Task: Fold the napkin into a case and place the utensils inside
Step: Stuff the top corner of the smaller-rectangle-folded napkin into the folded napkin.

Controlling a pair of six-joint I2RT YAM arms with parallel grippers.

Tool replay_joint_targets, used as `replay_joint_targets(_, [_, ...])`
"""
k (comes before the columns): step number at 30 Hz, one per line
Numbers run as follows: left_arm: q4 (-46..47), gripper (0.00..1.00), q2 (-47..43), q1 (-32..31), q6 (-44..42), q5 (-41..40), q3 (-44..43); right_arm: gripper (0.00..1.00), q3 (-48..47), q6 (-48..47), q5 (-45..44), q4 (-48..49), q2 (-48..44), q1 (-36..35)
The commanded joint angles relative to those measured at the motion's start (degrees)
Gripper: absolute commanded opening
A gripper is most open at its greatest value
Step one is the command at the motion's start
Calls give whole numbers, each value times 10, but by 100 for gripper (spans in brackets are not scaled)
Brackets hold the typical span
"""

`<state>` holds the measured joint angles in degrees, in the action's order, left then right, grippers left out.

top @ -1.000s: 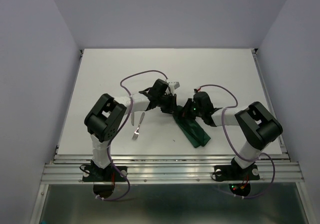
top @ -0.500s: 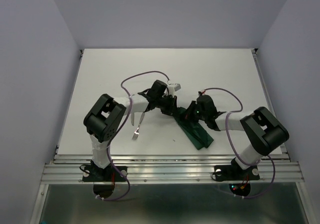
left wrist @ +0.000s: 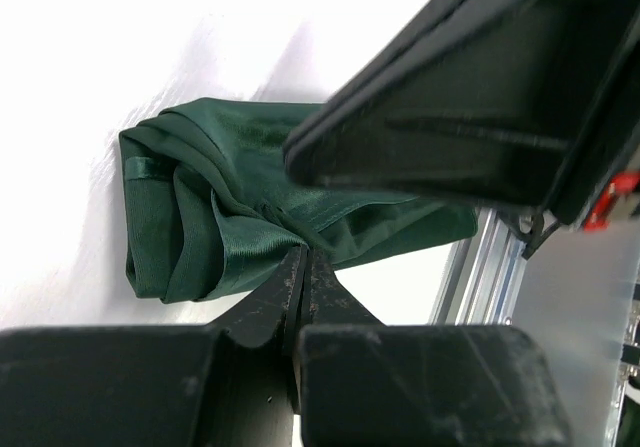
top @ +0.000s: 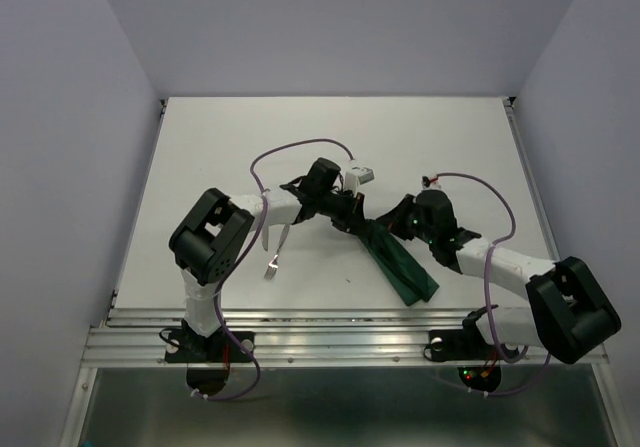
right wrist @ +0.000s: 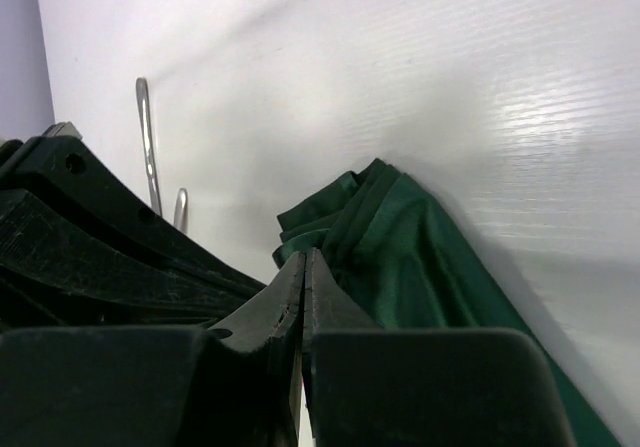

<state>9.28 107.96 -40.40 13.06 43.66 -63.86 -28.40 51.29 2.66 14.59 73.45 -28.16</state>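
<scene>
The dark green napkin (top: pixel 400 265) lies as a narrow folded strip, running diagonally toward the table's near edge. My left gripper (top: pixel 357 217) is shut on a fold at its far end; the left wrist view shows cloth (left wrist: pixel 220 207) bunching out of the closed tips (left wrist: pixel 304 259). My right gripper (top: pixel 402 221) is shut too, its tips (right wrist: pixel 303 259) right at the napkin's bunched edge (right wrist: pixel 400 257), and no cloth shows between them. Two silver utensils (right wrist: pixel 148 147) lie on the table beyond. From above, one (top: pixel 273 255) shows left of the napkin under the left arm.
The right arm's black body (left wrist: pixel 480 97) fills the upper right of the left wrist view, close over the cloth. An aluminium rail (top: pixel 340 317) borders the white table (top: pixel 450 147) at the near edge. Purple cables loop over both arms.
The right arm has swung out to the right and its gripper has drawn back right. The left gripper and the napkin's far end shifted slightly right too. Both grippers stayed shut.
</scene>
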Motion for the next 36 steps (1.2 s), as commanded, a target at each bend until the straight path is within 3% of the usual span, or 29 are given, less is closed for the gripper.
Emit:
replay_joint_targets(1, [20,0,1,-1,-22,31,-21,2,16,7,-8,-16,-11,11])
replay_joint_targets(21, [18,0,21,-1,-18,29,-30,1,-5,-21,130,48,71,16])
replay_joint_targets(36, [14,0,28,-1,-20,30,-39,1,9,-22,150,76,67,16])
